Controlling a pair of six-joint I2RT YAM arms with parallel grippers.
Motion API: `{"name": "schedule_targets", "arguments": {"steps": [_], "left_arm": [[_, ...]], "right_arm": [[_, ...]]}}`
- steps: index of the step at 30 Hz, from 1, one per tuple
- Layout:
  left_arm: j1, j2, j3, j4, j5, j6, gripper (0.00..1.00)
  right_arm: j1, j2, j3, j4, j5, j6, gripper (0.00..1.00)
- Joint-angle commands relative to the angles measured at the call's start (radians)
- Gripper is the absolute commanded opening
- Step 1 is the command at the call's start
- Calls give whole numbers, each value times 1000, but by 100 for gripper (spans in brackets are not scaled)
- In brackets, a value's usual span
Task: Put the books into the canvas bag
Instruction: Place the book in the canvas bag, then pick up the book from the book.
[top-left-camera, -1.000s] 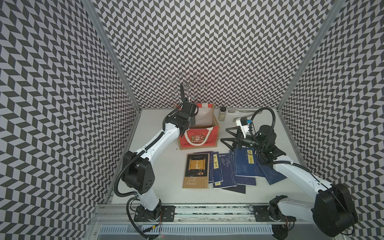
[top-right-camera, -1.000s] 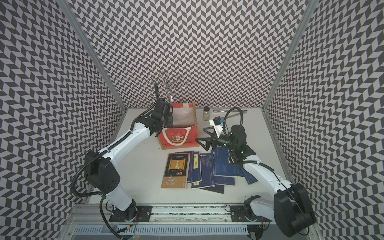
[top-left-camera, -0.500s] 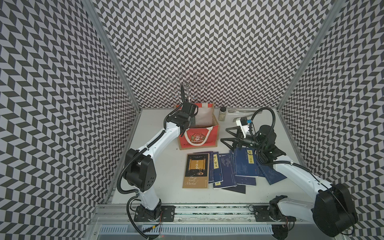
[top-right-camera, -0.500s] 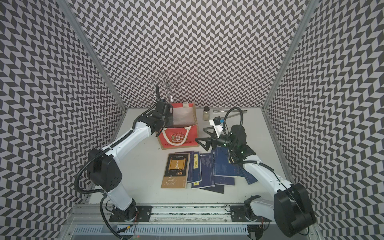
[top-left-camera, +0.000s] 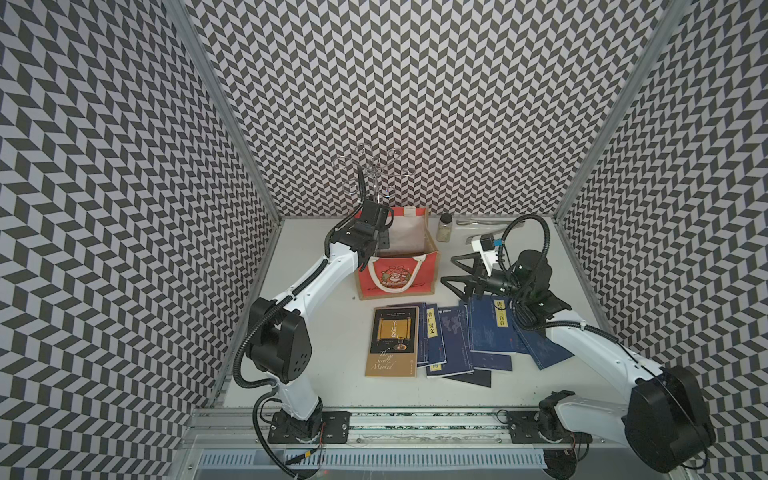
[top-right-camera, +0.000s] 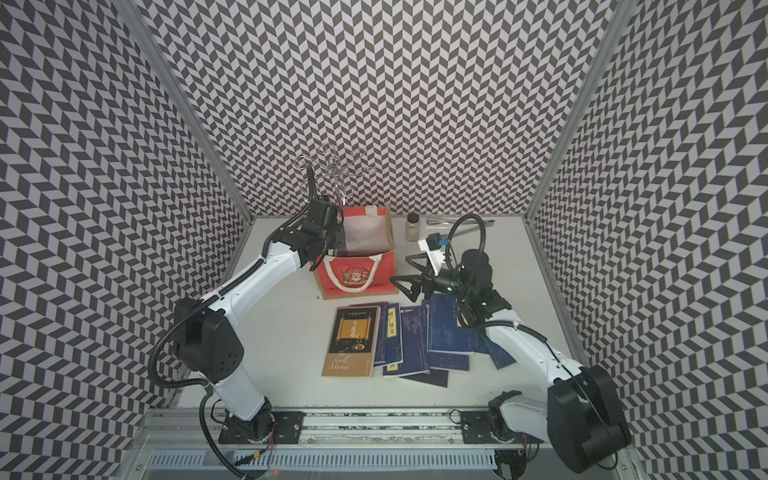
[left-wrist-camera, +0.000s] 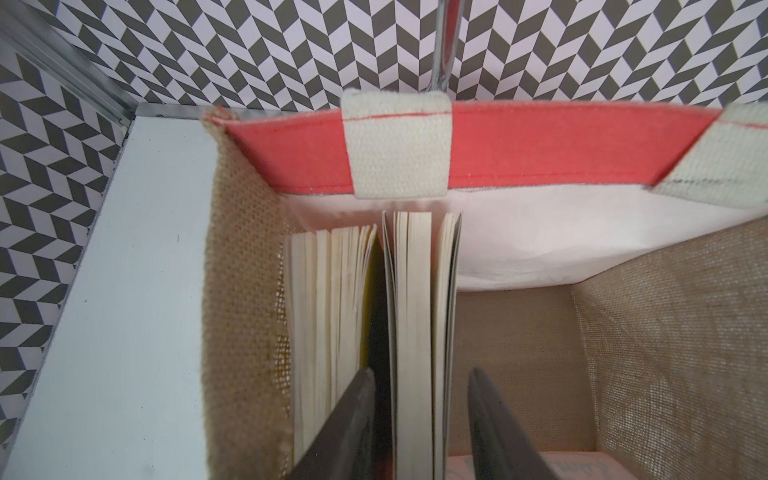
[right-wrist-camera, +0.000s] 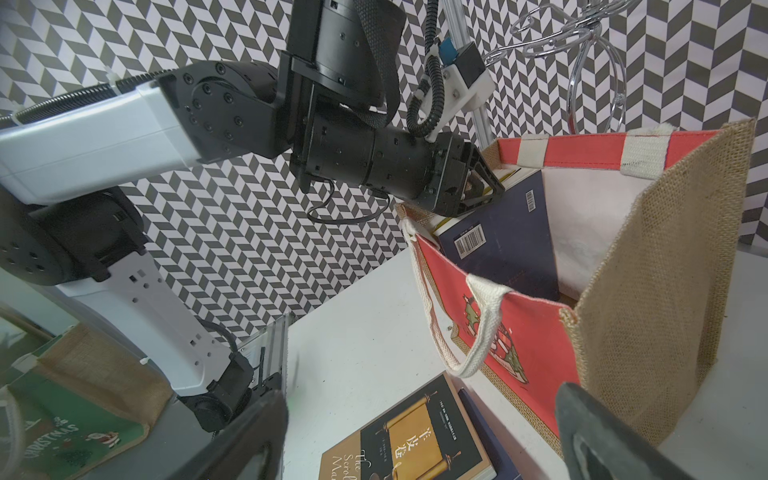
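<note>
The canvas bag (top-left-camera: 397, 278) (top-right-camera: 355, 276) stands open at the back of the table, red front facing forward. My left gripper (top-left-camera: 380, 243) (left-wrist-camera: 422, 372) is in its left end, open. Its fingers straddle an upright dark-covered book (left-wrist-camera: 415, 311) (right-wrist-camera: 498, 232), and one finger (left-wrist-camera: 490, 415) stands clear of it. A second book (left-wrist-camera: 328, 311) leans against the jute wall. On the table lie "The Scroll Marked" (top-left-camera: 392, 340) (right-wrist-camera: 415, 436) and several navy books (top-left-camera: 486, 332) (top-right-camera: 449, 332). My right gripper (top-left-camera: 451, 272) (right-wrist-camera: 424, 395) hangs wide open and empty, right of the bag.
A small glass jar (top-left-camera: 445, 227) and metal tongs (top-left-camera: 482, 223) lie at the back right. A wire rack (top-left-camera: 374, 170) stands behind the bag. Patterned walls close three sides. A green bag (right-wrist-camera: 62, 436) shows beyond the left arm's base.
The left gripper's jaws have spread apart over the book in the bag, and that arm's shoulder shifted slightly. The right arm has not moved.
</note>
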Motion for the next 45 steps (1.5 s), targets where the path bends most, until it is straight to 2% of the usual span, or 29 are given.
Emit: {"name": "schedule_targets", "arguments": {"steps": [1,7,12,16,21,25,28,33,39,45], "left_arm": [[7,-33,41,9,4,-4,41],[6,-72,63,-3,0,4,51],[5,-137,72,-22,19,27,62],[4,-241,3,-25,77,44,73],[6,-463,-254,48,208,22,89],[4,-697,-518,165,358,-28,96],[5,-812,-667,193,423,-113,99],[4,-913,-885,229,489,-212,100],[4,-983,-1135,371,567,-347,100],[7,-972,-1282,493,592,-413,100]], "right_arm": [[-3,6,20,42,-18,-11,99],[-3,4,19,44,-22,-11,99],[4,8,16,46,-21,-12,100],[46,5,14,-4,47,-50,99],[134,3,-30,-21,114,-54,99],[207,-14,-92,-20,175,-27,99],[266,3,-129,-36,213,-3,99],[338,80,-156,-64,237,48,99],[417,202,-148,-61,263,89,99],[442,300,-133,-57,268,121,99]]}}
